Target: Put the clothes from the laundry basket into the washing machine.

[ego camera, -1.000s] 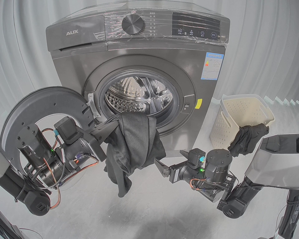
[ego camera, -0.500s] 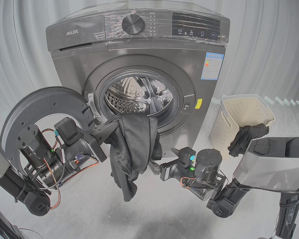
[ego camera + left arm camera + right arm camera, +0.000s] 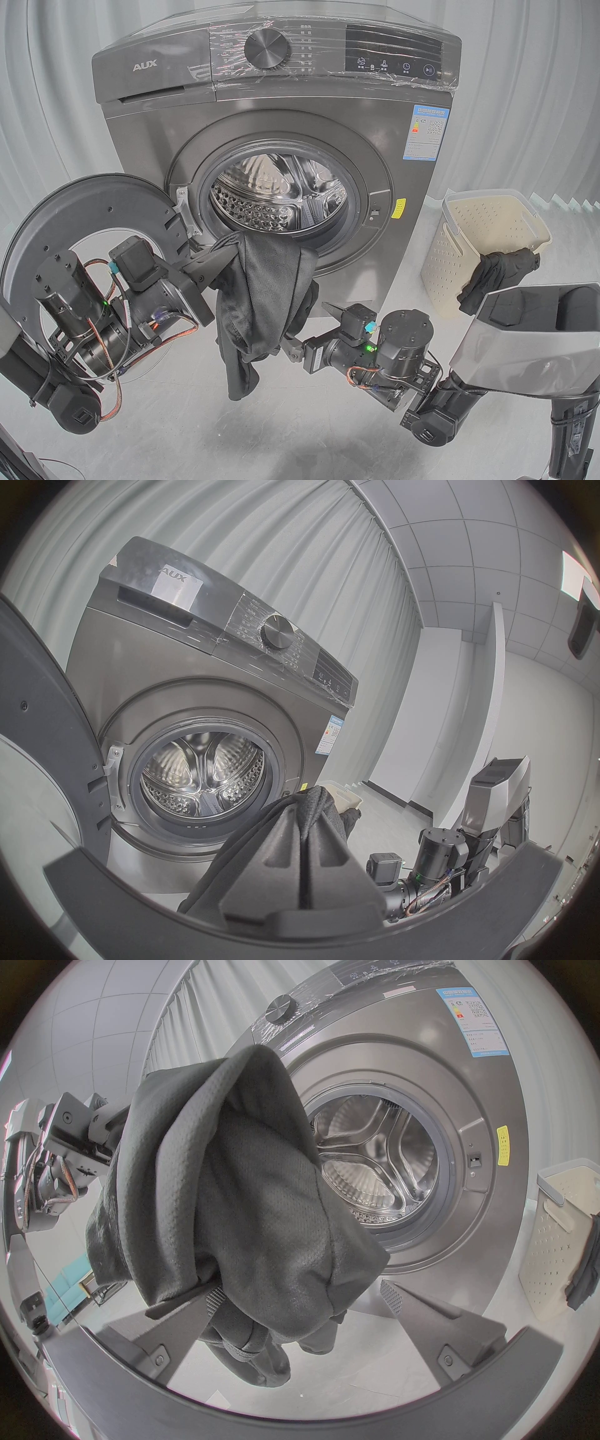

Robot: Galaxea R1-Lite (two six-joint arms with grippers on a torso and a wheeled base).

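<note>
A dark grey garment (image 3: 262, 294) hangs in front of the washing machine (image 3: 275, 112), just below its open drum (image 3: 281, 187). My left gripper (image 3: 226, 251) is shut on the garment's upper edge; the left wrist view shows the fingers (image 3: 275, 861) pinched on the cloth (image 3: 315, 805). Low beside the hanging cloth, my right gripper (image 3: 304, 323) is open. In the right wrist view the garment (image 3: 250, 1197) drapes between its fingers (image 3: 437, 1329) and behind one of them. A black garment (image 3: 497, 278) hangs over the rim of the cream laundry basket (image 3: 481, 219).
The round machine door (image 3: 94, 206) stands swung open to the left, behind my left arm. The basket stands on the floor right of the machine. Bare grey floor (image 3: 281, 425) lies in front. White curtains surround the area.
My right arm has moved left toward the hanging garment, and its open fingers now reach the cloth. The garment's lower end has swung a little. My left arm has kept still.
</note>
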